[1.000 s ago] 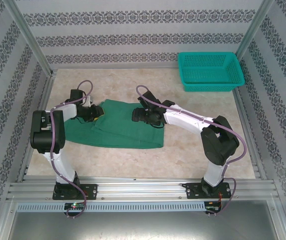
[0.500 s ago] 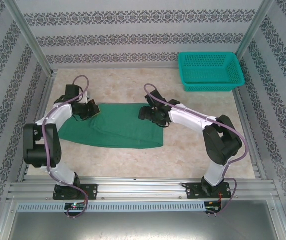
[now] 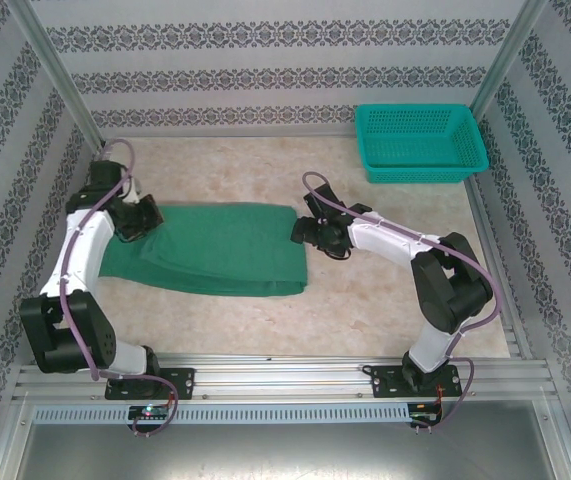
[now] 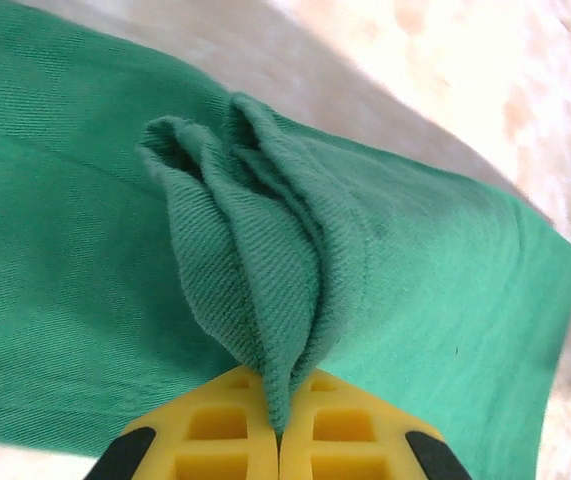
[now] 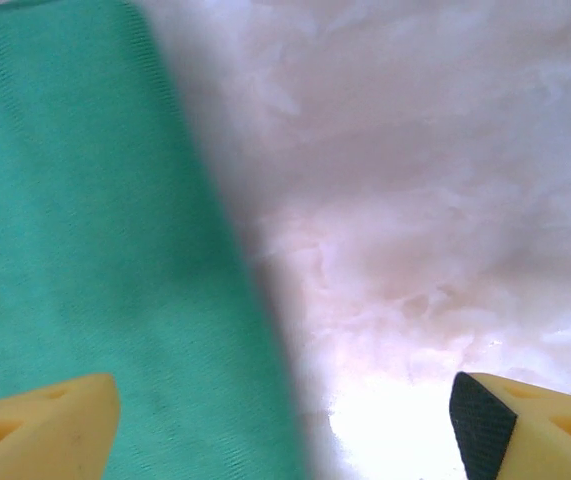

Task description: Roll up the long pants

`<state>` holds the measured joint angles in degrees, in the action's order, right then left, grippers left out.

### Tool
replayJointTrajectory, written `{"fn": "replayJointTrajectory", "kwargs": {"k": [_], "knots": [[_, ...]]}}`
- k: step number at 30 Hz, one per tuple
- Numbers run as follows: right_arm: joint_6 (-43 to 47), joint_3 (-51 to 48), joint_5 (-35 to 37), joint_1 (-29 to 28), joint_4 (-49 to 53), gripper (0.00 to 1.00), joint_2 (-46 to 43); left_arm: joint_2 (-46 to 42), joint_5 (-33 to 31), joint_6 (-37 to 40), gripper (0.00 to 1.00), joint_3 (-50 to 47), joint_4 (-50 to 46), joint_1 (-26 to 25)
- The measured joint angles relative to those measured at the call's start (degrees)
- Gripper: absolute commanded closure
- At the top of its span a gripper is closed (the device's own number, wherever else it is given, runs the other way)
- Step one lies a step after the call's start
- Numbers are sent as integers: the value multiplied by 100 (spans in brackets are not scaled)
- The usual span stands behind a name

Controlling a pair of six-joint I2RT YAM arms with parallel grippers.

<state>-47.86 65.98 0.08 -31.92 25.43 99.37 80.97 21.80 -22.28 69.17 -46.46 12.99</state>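
The long pants (image 3: 215, 250) lie flat on the table (image 3: 385, 300) as one long dark green band, running from about 9 o'clock of the work area to just short of its centre; they look already folded lengthwise, leg over leg, though the layers cannot be counted from above; no coil or rolled portion shows anywhere along the band, so by my reading the rolling itself has not begun and nearly all of it is left.

The left gripper (image 3: 141, 216) sits at the 9 o'clock end of the band; in the left wrist view its yellow fingers (image 4: 215, 430) are pressed tight together on a gathered pleat of the cloth, raised in a ridge above the flat layer; that pinch looks like the start of the first turn, or a tug to straighten the band; I cannot tell which.

The right gripper (image 3: 305, 229) hovers at the 3 o'clock end; in the right wrist view its jaws stand wide apart and hold nothing, one finger (image 5: 35, 420) over the cloth edge, the other over bare table.

Count: one pair of pants; one teal mesh basket (image 3: 420, 172) at about 1 o'clock by the far wall, well apart from the cloth; two arms, two grippers.
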Motion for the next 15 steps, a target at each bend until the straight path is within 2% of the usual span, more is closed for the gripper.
{"fn": "replayJointTrajectory", "kwargs": {"k": [5,10,12,14,15], "knots": [[7,0,-59,33,-118,13,55,-42,-184,87,100,136,-319,1110],[22,2,-179,33,-177,13,319,431,-280,155,100,638,-446,1517],[26,2,-223,33,-188,13,411,713,-337,142,70,699,-424,1572],[39,2,-256,31,-201,13,470,944,-516,28,66,656,-402,1615],[59,2,-258,31,-203,13,483,992,-640,-35,58,603,-369,1635]]}}
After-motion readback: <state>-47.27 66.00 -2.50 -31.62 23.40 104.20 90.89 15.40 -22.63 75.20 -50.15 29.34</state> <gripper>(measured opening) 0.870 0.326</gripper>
